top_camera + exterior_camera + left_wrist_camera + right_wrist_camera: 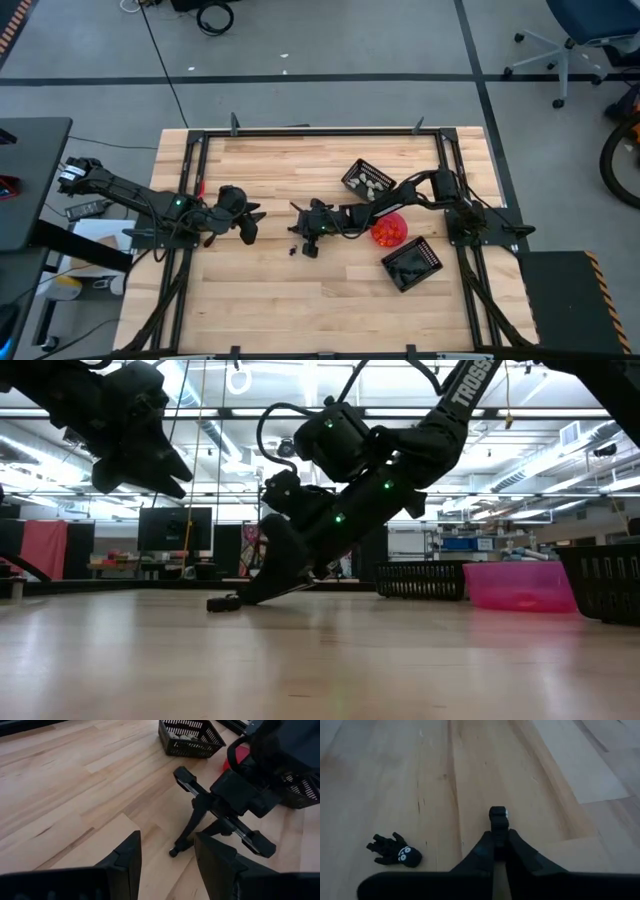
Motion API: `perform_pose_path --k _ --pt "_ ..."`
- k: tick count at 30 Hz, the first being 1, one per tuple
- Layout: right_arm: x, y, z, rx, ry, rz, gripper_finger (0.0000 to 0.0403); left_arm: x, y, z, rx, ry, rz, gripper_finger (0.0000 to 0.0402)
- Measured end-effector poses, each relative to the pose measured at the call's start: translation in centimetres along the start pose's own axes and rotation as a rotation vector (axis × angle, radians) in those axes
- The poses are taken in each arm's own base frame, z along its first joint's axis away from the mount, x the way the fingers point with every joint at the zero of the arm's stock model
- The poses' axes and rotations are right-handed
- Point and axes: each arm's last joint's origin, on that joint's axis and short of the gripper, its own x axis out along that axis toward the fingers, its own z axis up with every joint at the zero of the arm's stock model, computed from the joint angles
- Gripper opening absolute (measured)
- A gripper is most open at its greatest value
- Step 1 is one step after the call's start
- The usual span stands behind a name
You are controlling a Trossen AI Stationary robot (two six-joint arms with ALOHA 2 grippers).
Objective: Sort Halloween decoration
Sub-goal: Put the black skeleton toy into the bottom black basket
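Note:
My right gripper (498,834) reaches to the middle of the table (270,290) and is shut on a tiny black Halloween decoration (498,815). A second black trinket with white eyes (395,851) lies flat on the wood beside it. The left wrist view shows the right gripper's fingertips (175,851) down at the table top. My left gripper (248,228) hangs open above the table to the left, with nothing between its fingers (131,862). My right gripper pinches the black trinket (498,815) between its two fingertips, only at their free ends. The fingers slant down from the table's right side. The trinket sticks out past the tips, at or just above the wood; I cannot tell whether it is lifted clear.
A black slatted basket with pale trinkets (368,178) stands at the far right. A pink bowl with orange ones (390,231) sits under the right arm. Another black basket (412,264) is nearer. A black frame (190,190) borders the table.

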Motion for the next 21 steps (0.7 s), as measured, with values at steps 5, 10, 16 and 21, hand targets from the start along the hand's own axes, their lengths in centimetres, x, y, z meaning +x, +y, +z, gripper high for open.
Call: perform_pose_path --k 5,10,16,21 --pt "-0.8 0.1 0.5 -0.005 0.021 0.023 0.0037 0.0 0.0 -0.1 0.002 0.016 -0.01 0.0155" --pt "-2.6 0.3 1.8 -0.006 0.061 0.106 0.0036 0.0 0.0 -0.1 0.004 0.018 -0.009 0.0155" --pt "-4.9 0.2 2.7 -0.005 0.155 0.159 0.0036 0.0 0.1 -0.1 0.02 0.021 -0.005 0.0155" --pt "-6.9 0.2 3.6 -0.009 0.203 0.189 0.0036 0.0 0.1 -0.1 0.02 0.021 -0.005 0.0155"
